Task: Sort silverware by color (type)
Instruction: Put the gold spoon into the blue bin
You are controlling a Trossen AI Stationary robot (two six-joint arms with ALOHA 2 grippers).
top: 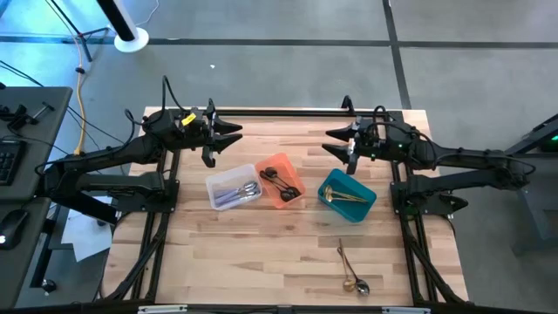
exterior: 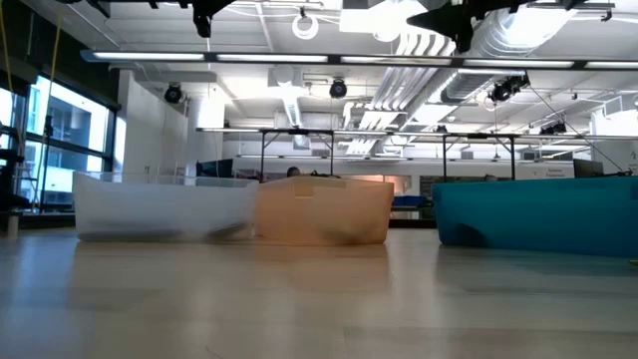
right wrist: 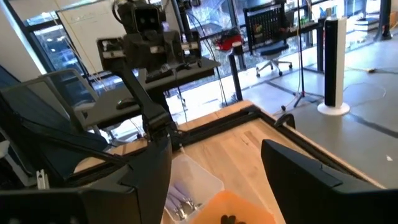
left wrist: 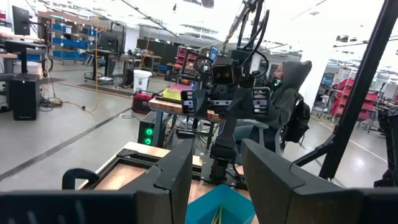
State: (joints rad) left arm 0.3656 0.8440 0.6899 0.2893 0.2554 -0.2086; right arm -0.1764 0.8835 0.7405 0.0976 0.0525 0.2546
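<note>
This was a large open robotics lab or industrial workshop. Exposed pipes and ducts [exterior: 498, 45] ran under a white ceiling hung with strip lights [exterior: 299, 55]. The floor [top: 288, 61] was bare grey concrete crossed by dark lines. Metal shelving with blue bins [left wrist: 68, 31] lined a far wall, and a computer tower [left wrist: 23, 96] stood beside a workbench. A person in a grey hoodie [left wrist: 287, 93] sat at a station behind. Office chairs [right wrist: 273, 37] and a white tower fan [right wrist: 334, 68] stood near big windows. The wooden surface [top: 261, 253] rested in a black metal frame.
</note>
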